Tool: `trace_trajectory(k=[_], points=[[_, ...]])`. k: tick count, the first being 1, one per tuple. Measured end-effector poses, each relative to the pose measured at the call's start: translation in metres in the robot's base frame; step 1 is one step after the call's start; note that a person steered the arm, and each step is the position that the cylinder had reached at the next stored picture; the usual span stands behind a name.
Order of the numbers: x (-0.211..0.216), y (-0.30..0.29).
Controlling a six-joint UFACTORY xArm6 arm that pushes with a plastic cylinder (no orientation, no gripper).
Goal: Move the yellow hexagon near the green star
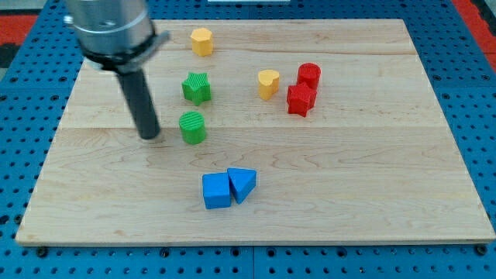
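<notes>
Bright blocks on pale wood

Yellow hexagon [201, 41] and yellow heart [268, 83]; green star [197, 87] and green cylinder [192, 127]; two red blocks [304, 91]; blue cube [216, 191] and blue triangle [242, 184]; light wooden board [372, 170] with faint grain stripes; dark rod, my tip [149, 136] black.

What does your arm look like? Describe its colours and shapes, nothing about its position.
My arm ends in a wide cylindrical housing of shiny grey metal with a dark band and a small tab at its lower edge. Below it hangs a straight dark rod, nearly black and round, narrowing to my tip. No cables or markings are visible.
</notes>
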State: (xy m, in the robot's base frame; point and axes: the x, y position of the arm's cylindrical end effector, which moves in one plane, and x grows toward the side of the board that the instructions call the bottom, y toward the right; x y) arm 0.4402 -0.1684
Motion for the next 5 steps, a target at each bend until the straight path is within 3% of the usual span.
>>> trace_trajectory(k=[2, 3, 4, 5], points=[[-0.176, -0.011], [-0.235, 0.0], [-0.217, 0.041], [-0.165, 0.098]])
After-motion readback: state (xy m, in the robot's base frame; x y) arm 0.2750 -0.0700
